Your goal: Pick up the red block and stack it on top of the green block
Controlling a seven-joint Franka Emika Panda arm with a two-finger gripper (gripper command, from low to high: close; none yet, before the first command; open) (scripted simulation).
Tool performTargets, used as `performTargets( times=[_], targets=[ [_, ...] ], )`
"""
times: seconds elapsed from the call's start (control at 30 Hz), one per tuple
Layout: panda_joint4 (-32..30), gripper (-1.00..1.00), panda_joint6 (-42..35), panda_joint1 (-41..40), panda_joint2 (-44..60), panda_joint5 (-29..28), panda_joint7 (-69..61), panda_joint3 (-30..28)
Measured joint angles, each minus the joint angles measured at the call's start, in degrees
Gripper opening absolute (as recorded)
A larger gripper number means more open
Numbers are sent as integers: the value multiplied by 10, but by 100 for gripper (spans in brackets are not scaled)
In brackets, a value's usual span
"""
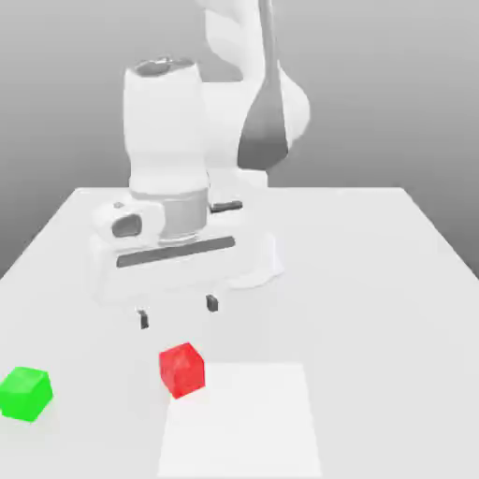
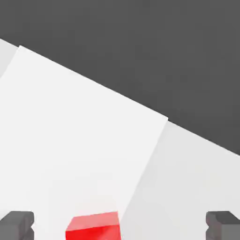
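Observation:
The red block (image 1: 181,369) lies on the table near the front, at the corner of a whiter square patch (image 1: 243,421). The green block (image 1: 25,393) rests at the exterior view's far left, well apart from the red one. My gripper (image 1: 178,312) hangs open above and slightly behind the red block, with nothing between its dark fingertips (image 1: 143,320). In the hand view the red block (image 2: 93,227) sits between the two spread fingertips (image 2: 18,225), closer to one of them, and my gripper (image 2: 119,226) holds nothing.
The arm's white base (image 1: 248,267) stands behind the gripper on the grey table (image 1: 374,281). The whiter patch (image 2: 79,140) spreads ahead of the block in the hand view, with the table edge and dark floor (image 2: 164,56) beyond it.

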Motion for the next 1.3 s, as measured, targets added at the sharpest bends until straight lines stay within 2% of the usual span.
performTargets(
  times=[0.13,0.3,0.33,0.57,0.73,0.83,0.93,1.1,1.3],
  targets=[
    [1,0,53,-1,68,61,-59,14],
    [12,0,115,-60,145,158,-130,97],
    [13,-100,126,-74,158,171,-139,114],
    [14,-100,126,-77,160,174,-141,118],
    [4,-100,74,-48,94,83,-76,66],
    [-3,-100,38,-56,49,33,-40,58],
    [-3,-100,3,-69,16,6,-17,55],
    [86,-100,-56,-143,50,16,13,23],
    [209,-100,-123,-218,110,70,26,-13]
  ],
)
